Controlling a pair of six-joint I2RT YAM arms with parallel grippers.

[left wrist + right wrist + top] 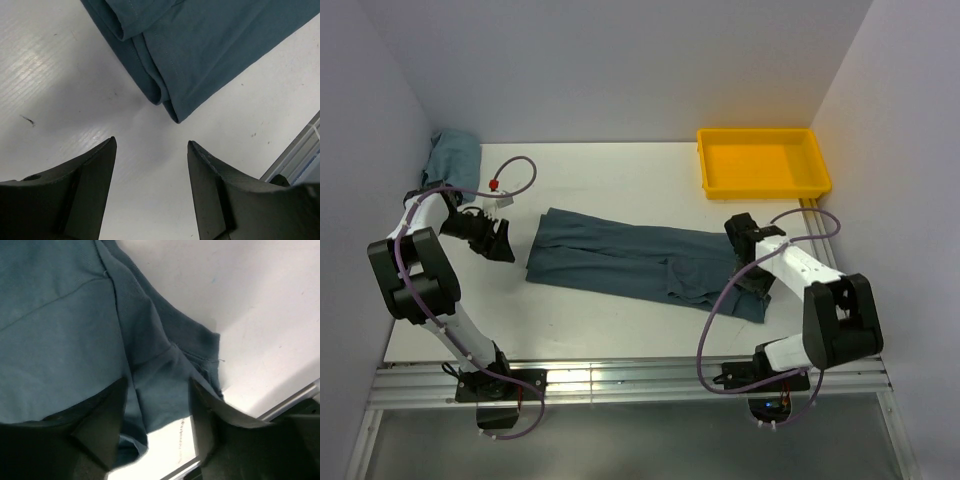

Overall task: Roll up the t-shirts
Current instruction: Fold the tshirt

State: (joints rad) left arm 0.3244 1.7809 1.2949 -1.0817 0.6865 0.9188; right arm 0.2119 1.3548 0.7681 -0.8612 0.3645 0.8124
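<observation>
Two arms, one strip of cloth between them.

Nearest: the right gripper [157,385], jaws spread, sits over the right end of the slate-blue t-shirt [620,258]. Cloth fills the gap between its fingers. Nothing looks pinched, and I can't tell if it touches the fabric.

The shirt is folded into a long band, lying flat, not yet rolled. Its long axis runs left-right across the table [620,180], with the right end closer to the near edge and the left end slightly farther back.

The left gripper [152,142] is also spread and holds nothing. It sits just off the band's left end. The folded corner lies straight ahead of its fingers, apart from them, with bare table between.

My read: the roll has to run along that axis, starting from one end. The right arm is on its end; the left needs a short advance toward the corner.

Farther back, a second t-shirt [452,155] is bunched in the far-left corner, well apart. The yellow tray [705,165] is at far right.
</observation>
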